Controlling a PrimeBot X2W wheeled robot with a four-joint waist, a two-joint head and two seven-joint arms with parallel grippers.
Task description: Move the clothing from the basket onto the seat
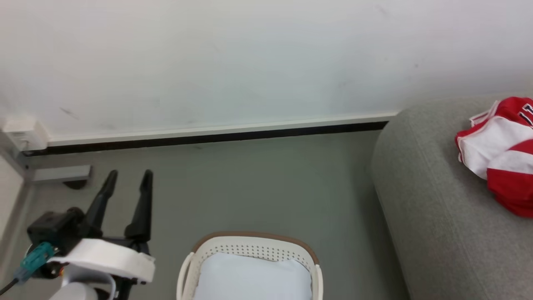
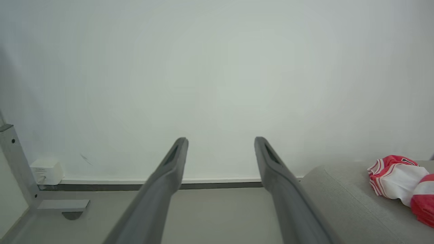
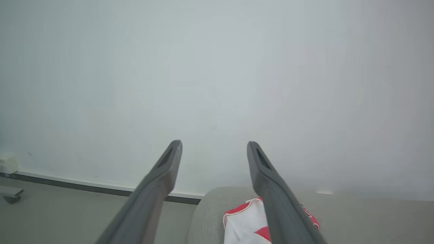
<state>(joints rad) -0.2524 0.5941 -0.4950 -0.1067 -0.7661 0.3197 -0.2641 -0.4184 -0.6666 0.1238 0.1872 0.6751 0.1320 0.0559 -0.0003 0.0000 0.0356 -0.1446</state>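
Note:
Red clothing with white panels (image 1: 501, 154) lies bunched on the grey seat (image 1: 437, 208) at the right; it also appears in the left wrist view as the clothing (image 2: 400, 181) and in the right wrist view as the clothing (image 3: 245, 223), below my open right gripper (image 3: 214, 145). The cream basket (image 1: 250, 246) with a brown rim stands on the floor at bottom centre and holds a pale bluish-white pad (image 1: 254, 277). My left gripper (image 1: 129, 175) is open and empty, left of the basket, its fingers pointing at the wall; in its own wrist view the left gripper (image 2: 221, 142) stands wide.
A white wall with a dark baseboard (image 1: 208, 137) runs behind. At far left are a grey metal frame foot (image 1: 62, 175) and a white wall box (image 1: 25, 133). Grey floor (image 1: 258, 187) lies between the basket, wall and seat.

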